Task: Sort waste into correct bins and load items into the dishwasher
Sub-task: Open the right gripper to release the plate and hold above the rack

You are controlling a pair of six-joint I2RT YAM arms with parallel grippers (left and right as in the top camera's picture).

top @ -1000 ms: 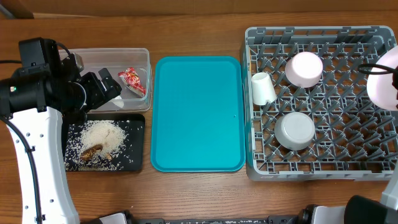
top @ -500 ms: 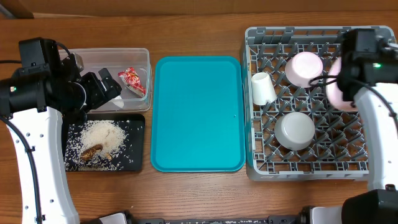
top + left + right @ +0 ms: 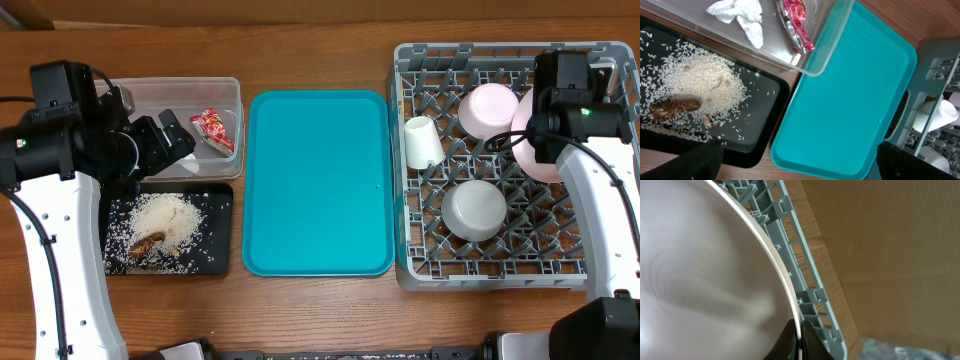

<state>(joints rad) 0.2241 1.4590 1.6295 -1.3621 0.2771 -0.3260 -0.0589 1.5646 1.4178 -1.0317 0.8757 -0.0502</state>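
— Bright in here?
— Evenly so, lit from above; only soft shadows lie on the wooden table (image 3: 320, 40).
— Any glare?
— A faint sheen on the teal tray (image 3: 850, 90). Overhead everything looks sharp; at the right wrist the large plate (image 3: 700, 270) smears into blur.

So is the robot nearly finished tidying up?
Nearly. Done: the napkin and red wrapper lie in the clear tub. The rice is on the black tray. A cup, a pink bowl and a white bowl sit in the rack. In hand: the right gripper pinches the big plate over the rack. Left: setting that plate down.
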